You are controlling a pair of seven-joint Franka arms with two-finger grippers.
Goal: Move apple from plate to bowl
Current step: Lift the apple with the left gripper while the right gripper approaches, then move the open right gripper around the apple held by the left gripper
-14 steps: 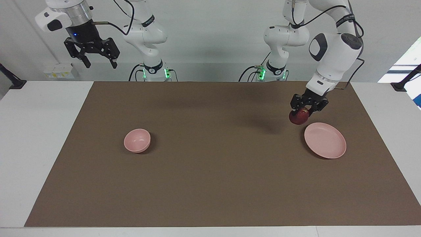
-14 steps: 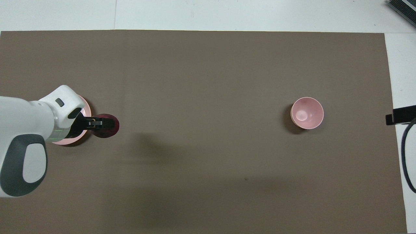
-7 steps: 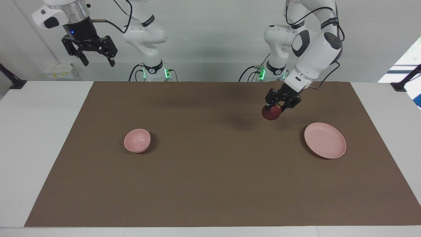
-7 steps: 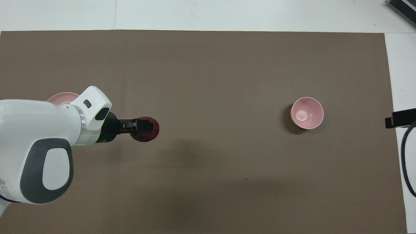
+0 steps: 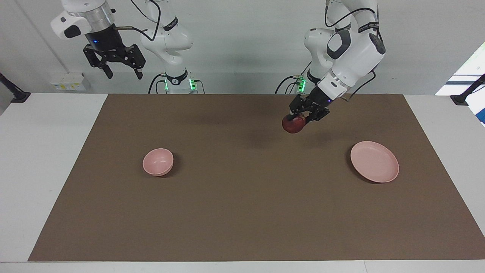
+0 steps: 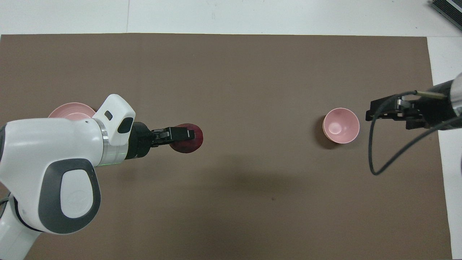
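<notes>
My left gripper (image 5: 298,118) is shut on the dark red apple (image 5: 293,124) and holds it in the air over the bare brown mat, between the plate and the bowl; it also shows in the overhead view (image 6: 182,133) with the apple (image 6: 187,142). The pale pink plate (image 5: 374,161) lies empty at the left arm's end of the table, partly covered by the arm in the overhead view (image 6: 72,109). The small pink bowl (image 5: 158,162) stands empty toward the right arm's end (image 6: 341,125). My right gripper (image 5: 122,66) is open, high in the air, beside the bowl in the overhead view (image 6: 391,110).
A brown mat (image 5: 242,212) covers most of the white table (image 5: 45,159). A black cable (image 6: 375,151) hangs from the right arm beside the bowl.
My left gripper has carried the apple away from the plate toward the bowl, rising a little. My right gripper has moved toward the middle and now shows next to the bowl in the overhead view.
</notes>
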